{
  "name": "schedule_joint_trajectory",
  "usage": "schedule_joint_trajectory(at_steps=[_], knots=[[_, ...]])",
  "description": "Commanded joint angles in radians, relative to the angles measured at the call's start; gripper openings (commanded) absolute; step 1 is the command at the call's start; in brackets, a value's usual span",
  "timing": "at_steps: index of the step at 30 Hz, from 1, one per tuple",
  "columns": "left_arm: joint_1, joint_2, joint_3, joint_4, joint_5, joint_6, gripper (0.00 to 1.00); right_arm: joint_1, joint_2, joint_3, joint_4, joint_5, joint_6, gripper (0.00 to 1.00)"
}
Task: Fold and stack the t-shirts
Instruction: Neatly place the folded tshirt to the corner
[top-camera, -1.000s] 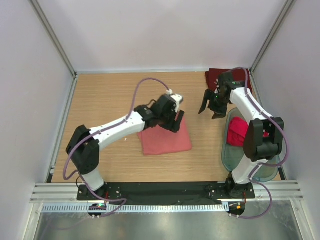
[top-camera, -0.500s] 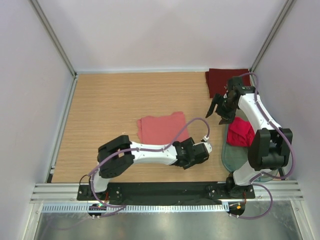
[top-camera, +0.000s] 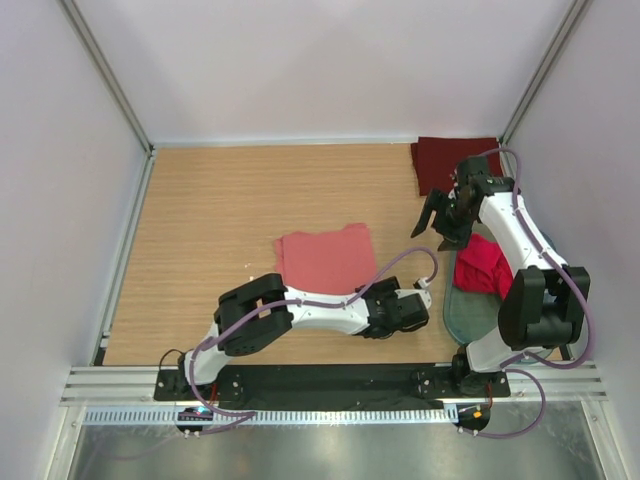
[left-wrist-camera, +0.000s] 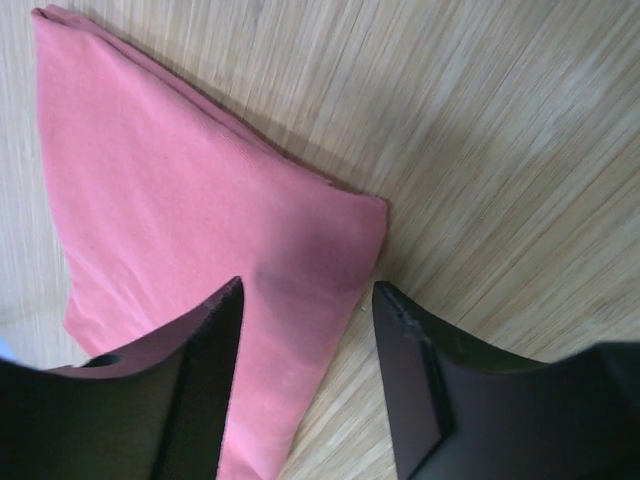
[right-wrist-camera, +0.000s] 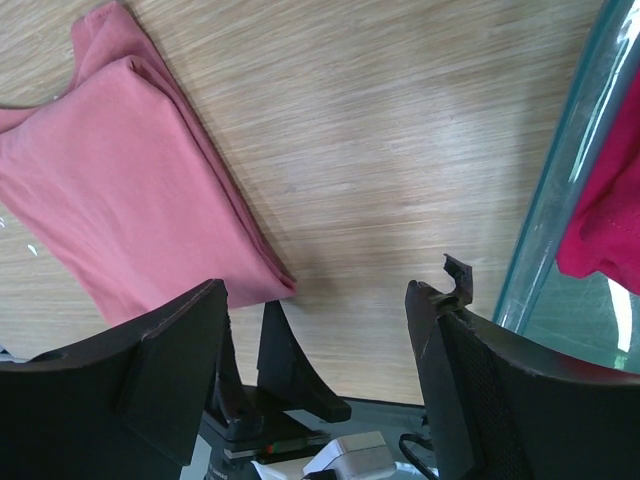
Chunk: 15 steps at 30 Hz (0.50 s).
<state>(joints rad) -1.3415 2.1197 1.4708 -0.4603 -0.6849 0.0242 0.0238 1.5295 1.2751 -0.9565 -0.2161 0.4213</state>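
Starting at the near edge: left tool (top-camera: 418, 303) slung low across to about 5 o'clock on the surface (top-camera: 210, 220). Fingers apart, nothing pinched, sitting near the near-right corner of the salmon-pink shirt (top-camera: 325, 258). Looks about to grab, not released.

Dead centre: that salmon-pink shirt, folded into a neat flat square. Counting that one as done.

Over at 3 o'clock: greenish plastic tub (top-camera: 455, 310) with a bright red shirt (top-camera: 482, 265) crumpled inside, not folded at all. Right tool (top-camera: 432, 226) hovering at the tub's far rim, spread wide, empty.

Way back at 1 o'clock, in the far corner: dark maroon shirt (top-camera: 440, 160), lying flat and squared off, partly hidden behind the right arm, so no real telling about fold quality.

No stack anywhere yet, with the two flat shirts well apart. Guessing roughly halfway at best. Left to do: pulling the red one out, folding it, then piling everything together. No telling about more shirts buried deeper in the tub.
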Motion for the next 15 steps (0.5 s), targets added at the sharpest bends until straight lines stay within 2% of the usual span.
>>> schedule_joint_trajectory(at_steps=[1,4,5,7,8,9,15], knots=[[0.007,0.039,0.014,0.038,0.016,-0.009,0.53,-0.005,-0.029,-0.011,0.024,-0.032,-0.003,0.80],[0.027,0.031,0.005,0.046,0.053,-0.018,0.34,-0.005,-0.012,-0.019,0.033,-0.046,0.000,0.80],[0.033,0.020,0.002,0.052,0.062,-0.020,0.23,-0.002,-0.009,-0.025,0.038,-0.049,0.002,0.81],[0.050,0.000,-0.010,0.055,0.093,-0.020,0.13,-0.012,0.004,-0.037,0.059,-0.083,0.014,0.83],[0.057,-0.009,-0.013,0.057,0.105,-0.045,0.03,-0.012,0.007,-0.052,0.070,-0.132,0.020,0.83],[0.062,-0.033,-0.017,0.057,0.114,-0.047,0.00,-0.043,0.014,-0.059,0.081,-0.152,0.027,0.84],[0.088,-0.145,-0.056,0.040,0.191,-0.070,0.00,-0.048,0.072,-0.095,0.180,-0.271,0.062,0.86]])
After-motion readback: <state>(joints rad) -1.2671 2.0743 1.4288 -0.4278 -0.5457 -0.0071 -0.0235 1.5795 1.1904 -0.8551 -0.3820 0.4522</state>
